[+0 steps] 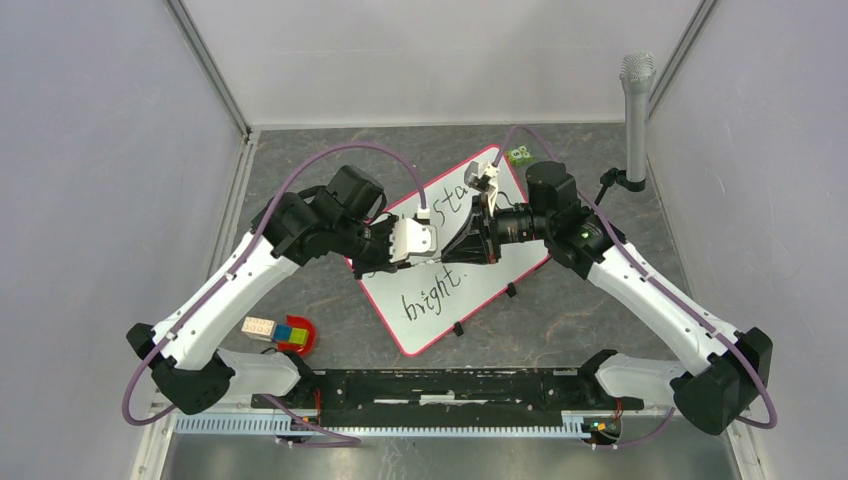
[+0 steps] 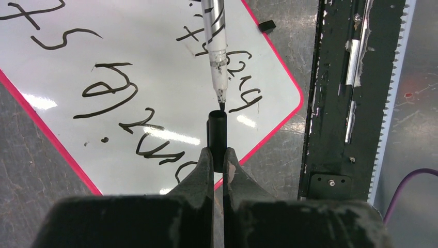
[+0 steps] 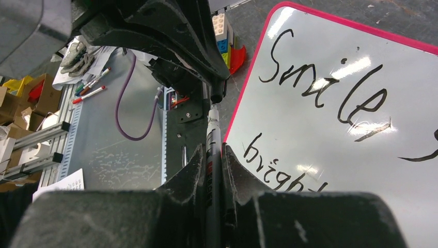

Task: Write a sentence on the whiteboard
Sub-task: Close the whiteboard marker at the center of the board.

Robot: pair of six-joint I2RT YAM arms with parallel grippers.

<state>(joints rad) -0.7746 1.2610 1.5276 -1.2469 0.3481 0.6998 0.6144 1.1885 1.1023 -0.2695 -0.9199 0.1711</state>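
Observation:
The whiteboard (image 1: 485, 290) lies slanted at mid-table, pink-framed, and shows again in the wrist views (image 2: 155, 57) (image 3: 335, 170). The sentence (image 1: 432, 297) on it is in black script: "Smile" (image 3: 320, 88) with "bright" below. My left gripper (image 1: 436, 243) (image 2: 217, 155) is shut on a black marker cap (image 2: 217, 129) (image 3: 217, 95), held over the middle of the board. My right gripper (image 1: 450, 245) (image 3: 213, 152) is shut on the white marker (image 3: 213, 134) (image 2: 215, 46). The marker's black tip points at the cap's open end, just short of it.
A microphone on a stand (image 1: 636, 110) rises at the back right. A green block (image 1: 519, 155) sits beyond the board's far corner. Coloured bricks in a red dish (image 1: 288, 335) lie front left. A black rail (image 1: 450, 385) runs along the near edge.

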